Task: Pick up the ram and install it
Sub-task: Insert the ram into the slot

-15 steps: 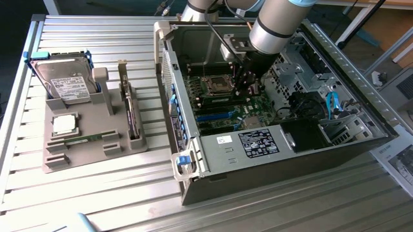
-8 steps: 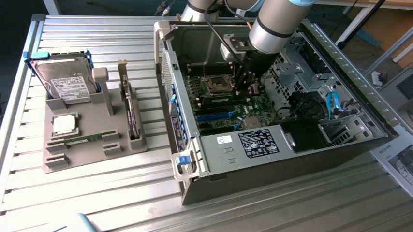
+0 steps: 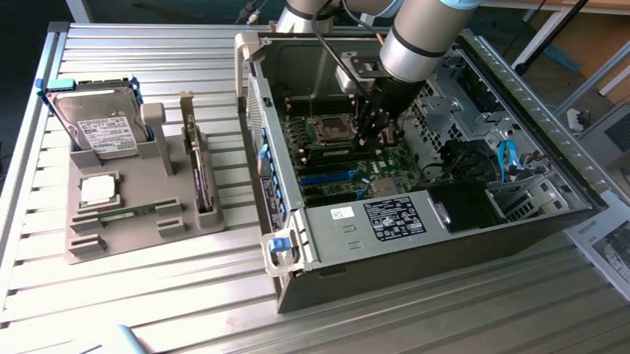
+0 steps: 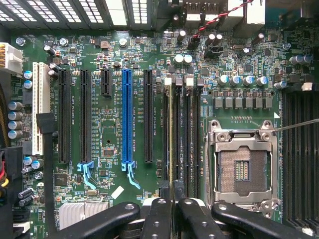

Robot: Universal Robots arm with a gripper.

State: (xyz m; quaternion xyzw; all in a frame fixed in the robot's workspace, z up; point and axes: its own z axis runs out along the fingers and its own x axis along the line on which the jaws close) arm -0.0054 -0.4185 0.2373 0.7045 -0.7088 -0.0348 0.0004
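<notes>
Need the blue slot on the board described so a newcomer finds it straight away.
Look inside the open computer case on the exterior view's right, at the green motherboard lying in it. Among the row of long parallel expansion slots there, the blue slot is the one: its neighbours are black, plus one white at the end.

No text reads clearly: the hard drive's [image 3: 99, 129] white label, the case's black label [image 3: 394, 219] and the motherboard's [image 4: 112, 124] slot print are too small.
</notes>
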